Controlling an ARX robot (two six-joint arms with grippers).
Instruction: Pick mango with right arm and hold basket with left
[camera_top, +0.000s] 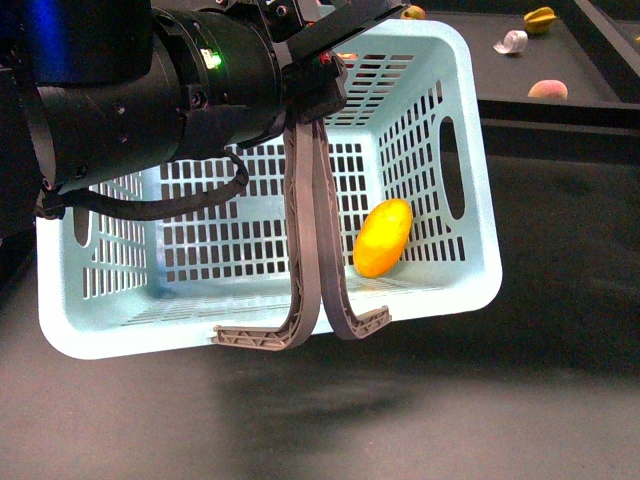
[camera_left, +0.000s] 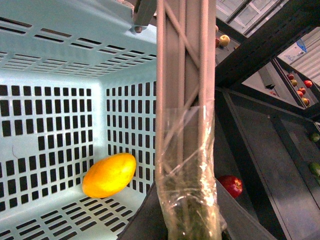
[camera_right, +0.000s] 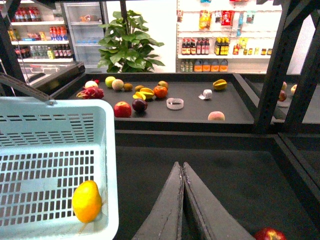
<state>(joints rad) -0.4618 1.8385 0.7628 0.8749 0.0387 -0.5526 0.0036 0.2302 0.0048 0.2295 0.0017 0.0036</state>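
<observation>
front: left arm (camera_top: 120, 90) hides basket's (camera_top: 470, 200) upper-left corner | left wrist: handles (camera_left: 185, 75) cut off at top and bottom edges | right wrist: basket cut off at left edge; apple (camera_right: 270, 234) cut off at bottom; shelf bottles (camera_right: 207, 49) too small to tell

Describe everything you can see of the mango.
The mango is a smooth, plain yellow-orange oval, whole and unmarked on the sides that show. It lies inside the light blue basket, leaning on its long axis in a lower corner, where it rests against the slotted plastic wall and floor. Only the basket touches it, and no jaws are on it.
</observation>
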